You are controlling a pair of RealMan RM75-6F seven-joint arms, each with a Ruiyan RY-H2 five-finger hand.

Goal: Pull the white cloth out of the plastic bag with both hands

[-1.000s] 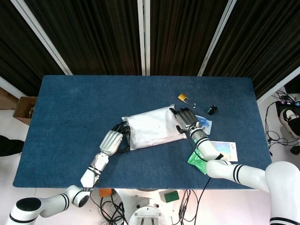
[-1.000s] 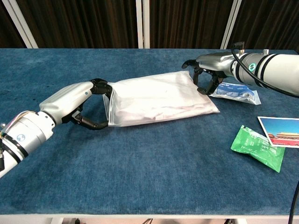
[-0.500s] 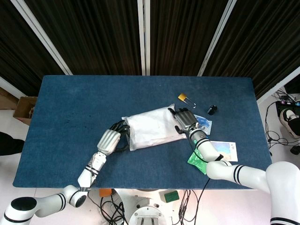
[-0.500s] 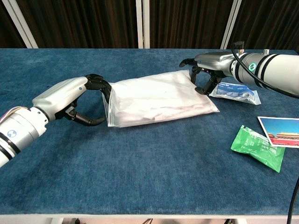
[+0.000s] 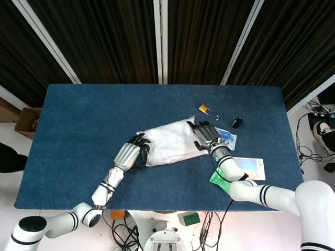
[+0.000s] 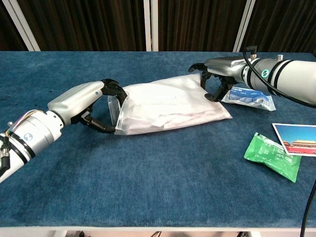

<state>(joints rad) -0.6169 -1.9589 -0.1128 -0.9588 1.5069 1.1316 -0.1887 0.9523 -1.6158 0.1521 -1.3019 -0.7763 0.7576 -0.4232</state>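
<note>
Centrally, the left hand grips the plastic bag's open left end, white cloth inside; the right hand holds the bag's right end with curled fingers

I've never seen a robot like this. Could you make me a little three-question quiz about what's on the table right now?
1. True or false: the white cloth is already fully out of the plastic bag.
2. Which hand is at the bag's open end? A) left hand B) right hand
3. Fill in: the green packet lies beside a ____.

Key: 1 false; 2 A; 3 postcard.
</note>
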